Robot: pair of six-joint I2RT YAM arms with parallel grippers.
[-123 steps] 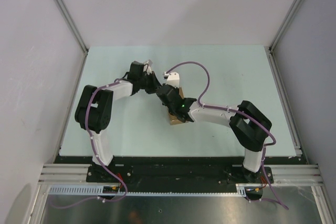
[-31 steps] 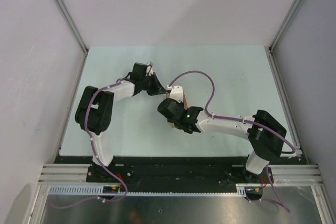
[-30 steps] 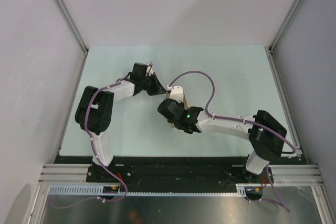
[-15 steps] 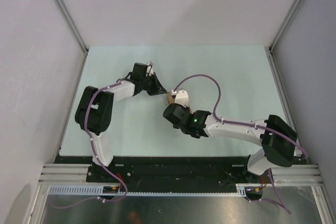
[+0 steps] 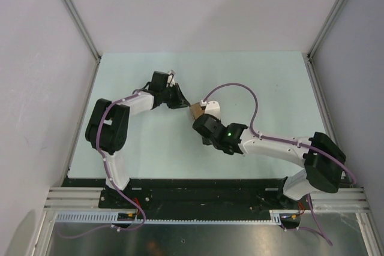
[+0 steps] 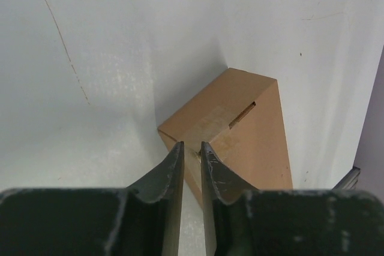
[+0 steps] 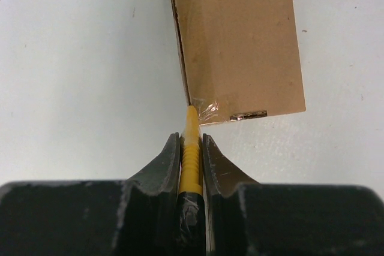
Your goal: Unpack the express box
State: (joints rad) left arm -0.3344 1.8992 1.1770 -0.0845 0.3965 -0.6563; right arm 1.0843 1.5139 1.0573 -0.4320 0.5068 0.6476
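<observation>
The express box (image 7: 237,40) is a small brown cardboard carton lying on the pale table, with clear tape at its near end. In the top view the box (image 5: 195,111) shows between the two grippers. My right gripper (image 7: 191,139) is shut on the yellow-and-black utility knife (image 7: 191,151), whose tip touches the box's taped near-left corner. My left gripper (image 6: 187,146) is nearly closed, pinching the near corner edge of the box (image 6: 240,130). In the top view the left gripper (image 5: 182,103) is at the box's far left and the right gripper (image 5: 200,119) is just in front of it.
The pale green table (image 5: 270,88) is bounded by metal frame rails (image 5: 321,106) at the right and left. The right arm's purple cable (image 5: 240,91) loops over the table behind the wrist.
My right arm has swung to the right, its wrist shifting right and toward the front along the box with the knife. The left arm has not moved.
</observation>
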